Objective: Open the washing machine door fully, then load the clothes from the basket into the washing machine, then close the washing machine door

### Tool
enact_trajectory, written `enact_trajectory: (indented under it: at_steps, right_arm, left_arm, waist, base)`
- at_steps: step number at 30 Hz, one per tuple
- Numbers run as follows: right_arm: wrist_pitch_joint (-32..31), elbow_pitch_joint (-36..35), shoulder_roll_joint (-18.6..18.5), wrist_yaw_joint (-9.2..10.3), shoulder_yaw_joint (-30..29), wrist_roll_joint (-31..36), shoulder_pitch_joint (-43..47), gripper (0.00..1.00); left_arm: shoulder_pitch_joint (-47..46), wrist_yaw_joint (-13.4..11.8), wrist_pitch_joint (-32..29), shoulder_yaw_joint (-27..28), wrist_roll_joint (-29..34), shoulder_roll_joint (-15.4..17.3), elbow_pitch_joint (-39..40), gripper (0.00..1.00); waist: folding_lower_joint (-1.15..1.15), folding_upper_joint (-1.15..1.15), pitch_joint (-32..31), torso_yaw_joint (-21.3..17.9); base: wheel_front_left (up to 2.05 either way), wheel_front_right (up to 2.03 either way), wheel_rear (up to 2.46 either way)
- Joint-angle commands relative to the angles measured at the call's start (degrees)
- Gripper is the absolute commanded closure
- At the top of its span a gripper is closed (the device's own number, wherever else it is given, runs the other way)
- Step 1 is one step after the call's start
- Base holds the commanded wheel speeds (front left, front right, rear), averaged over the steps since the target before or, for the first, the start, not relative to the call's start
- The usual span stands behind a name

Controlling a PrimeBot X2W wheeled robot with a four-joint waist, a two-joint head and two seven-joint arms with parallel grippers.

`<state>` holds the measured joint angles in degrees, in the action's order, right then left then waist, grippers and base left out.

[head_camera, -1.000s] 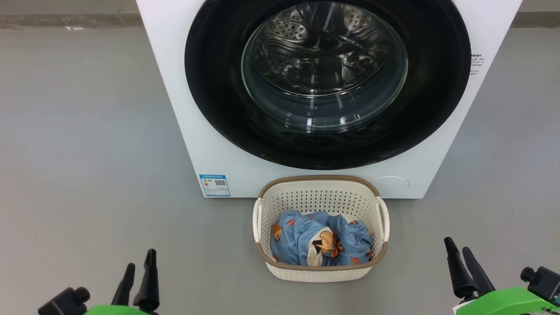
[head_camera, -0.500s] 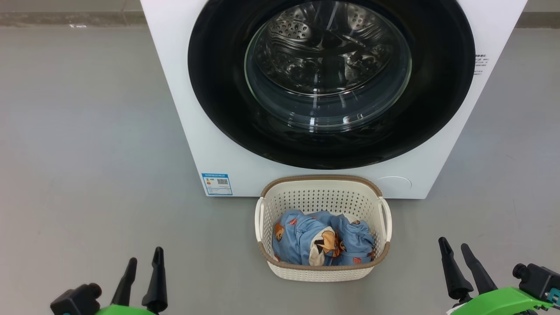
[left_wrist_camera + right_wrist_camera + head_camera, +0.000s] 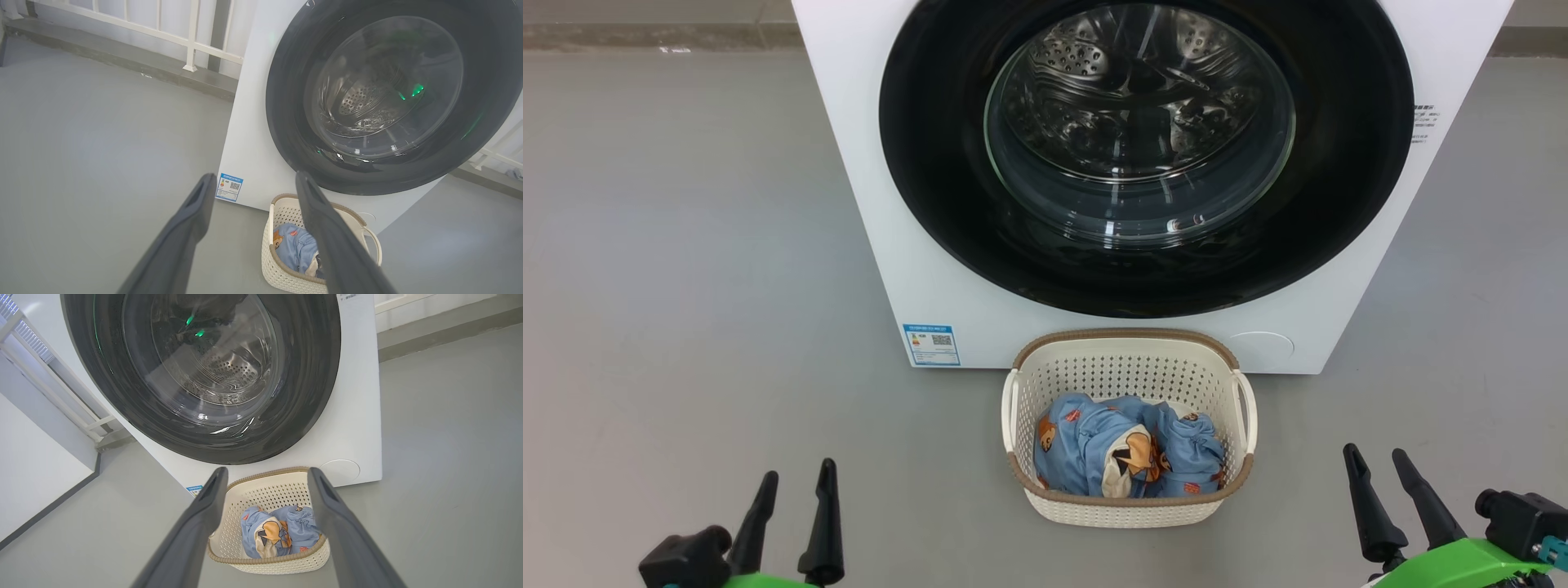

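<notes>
The washing machine door is shut on the washing machine at twelve o'clock in the head view. Just before it on the floor stands the basket, holding the clothes. The left pincer at seven o'clock and the right pincer at five are empty, fingers apart.

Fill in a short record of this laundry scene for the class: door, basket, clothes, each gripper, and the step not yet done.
washing machine door: shut on the white washing machine
basket: on the floor, directly in front of the machine, below the door
clothes: bundled inside the basket
left gripper: open, empty, to the basket's left
right gripper: open, empty, to the basket's right
step not yet done: opening the door
</notes>
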<state>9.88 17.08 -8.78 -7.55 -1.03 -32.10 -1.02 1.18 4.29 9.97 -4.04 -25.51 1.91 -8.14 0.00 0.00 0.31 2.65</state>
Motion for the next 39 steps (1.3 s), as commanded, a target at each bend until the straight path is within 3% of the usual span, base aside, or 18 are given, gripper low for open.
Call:
enact_trajectory:
  at_steps: [1, 25, 39]
  right_arm:
    - [0.92, -1.63, -0.86, 0.05, 0.68, 1.78, 0.19, 0.00]
    - [5.11, -2.77, -1.51, 0.06, -2.57, 17.53, 2.30, 0.00]
    - [5.12, -3.11, -0.89, 0.06, -3.54, 17.98, 2.85, 0.00]
  left_arm:
    - [-0.75, -0.33, 0.81, 1.20, 1.90, 0.76, 1.93, 0.00]
    - [-0.36, -0.77, 5.02, 0.02, 18.90, 0.97, 3.37, 0.00]
    - [-0.25, -0.71, 5.03, 0.31, 19.18, 0.97, 2.72, 0.00]
  waist:
    - [0.00, 0.00, -0.01, -0.01]
    - [0.00, 0.00, 0.36, 0.06]
    - [0.00, 0.00, -0.02, -0.08]
  base:
    - [0.00, 0.00, 0.00]
    - [0.00, 0.00, 0.00]
    - [0.00, 0.00, 0.00]
